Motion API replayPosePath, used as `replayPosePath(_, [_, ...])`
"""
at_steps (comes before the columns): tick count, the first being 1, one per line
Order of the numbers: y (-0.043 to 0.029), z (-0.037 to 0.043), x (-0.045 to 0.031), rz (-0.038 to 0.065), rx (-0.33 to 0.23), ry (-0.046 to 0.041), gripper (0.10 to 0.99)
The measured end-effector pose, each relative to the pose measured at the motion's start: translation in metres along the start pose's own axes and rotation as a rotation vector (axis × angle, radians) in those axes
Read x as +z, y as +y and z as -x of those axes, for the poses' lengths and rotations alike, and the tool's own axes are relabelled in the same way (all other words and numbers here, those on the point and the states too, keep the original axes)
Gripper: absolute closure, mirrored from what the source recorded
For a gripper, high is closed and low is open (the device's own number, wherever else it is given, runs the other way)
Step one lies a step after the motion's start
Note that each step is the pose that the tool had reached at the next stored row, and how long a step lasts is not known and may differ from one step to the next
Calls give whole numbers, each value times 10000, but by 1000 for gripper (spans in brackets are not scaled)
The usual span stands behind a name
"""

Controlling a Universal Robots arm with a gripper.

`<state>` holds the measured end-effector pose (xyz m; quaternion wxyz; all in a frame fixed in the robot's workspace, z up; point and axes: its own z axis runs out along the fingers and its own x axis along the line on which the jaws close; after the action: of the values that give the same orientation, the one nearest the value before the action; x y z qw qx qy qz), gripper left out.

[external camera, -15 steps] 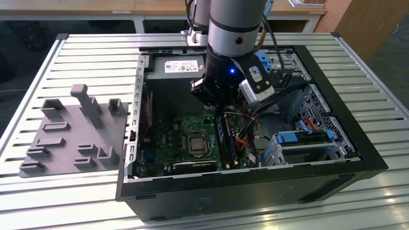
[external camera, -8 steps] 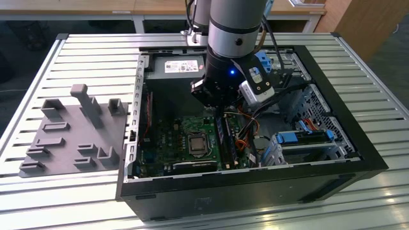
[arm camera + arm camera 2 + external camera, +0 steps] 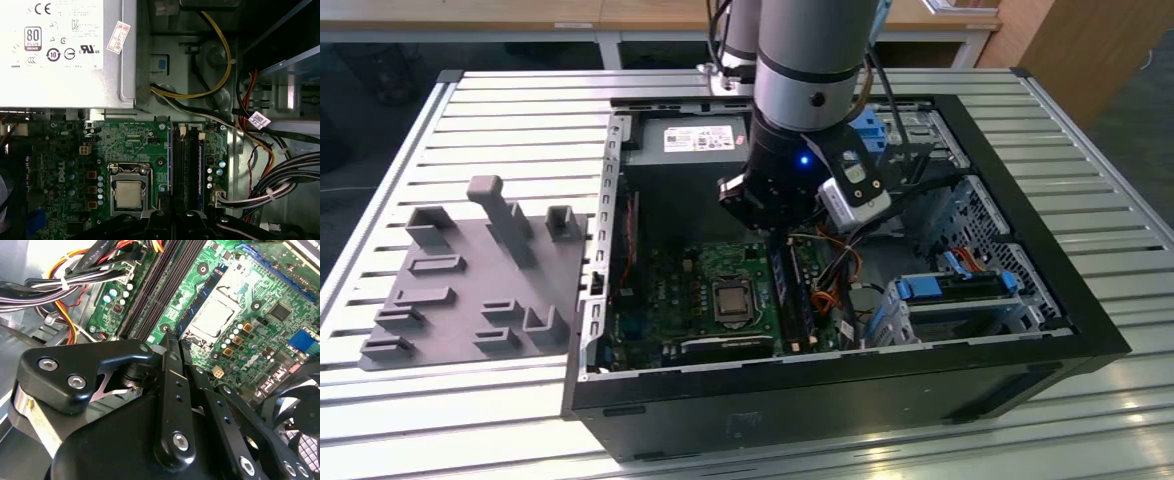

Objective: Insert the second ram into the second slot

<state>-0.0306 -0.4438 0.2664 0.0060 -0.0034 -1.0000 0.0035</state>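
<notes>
The tool [image 3: 172, 337], fingers pressed together on a memory stick, hovers above the memory slots [image 3: 187, 160].

1. In the exterior view the arm [image 3: 807, 80] runs off the picture's top edge. It covers the middle of the computer case [image 3: 720, 392] and part of the power supply [image 3: 687, 140].
2. The gripper [image 3: 778, 232] hides one end of the memory slots [image 3: 790, 300]; what sits in them is too small to tell.
3. In the second wrist view the gripper's black body covers much of the motherboard [image 3: 250, 300], and the fan [image 3: 302, 410] is cut off at the picture's edge.
4. The second ram is in the gripper.
</notes>
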Motion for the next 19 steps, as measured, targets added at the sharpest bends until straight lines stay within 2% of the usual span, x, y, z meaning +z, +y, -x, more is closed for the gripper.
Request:
replayPosePath(5, [-72,0,31,36,-1,8,945])
replayPosePath(10, [-75,37,92,37,-1,30,945])
replayPosePath(15, [-75,39,175,37,5,39,945])
replayPosePath(19, [-111,40,189,43,37,39,945])
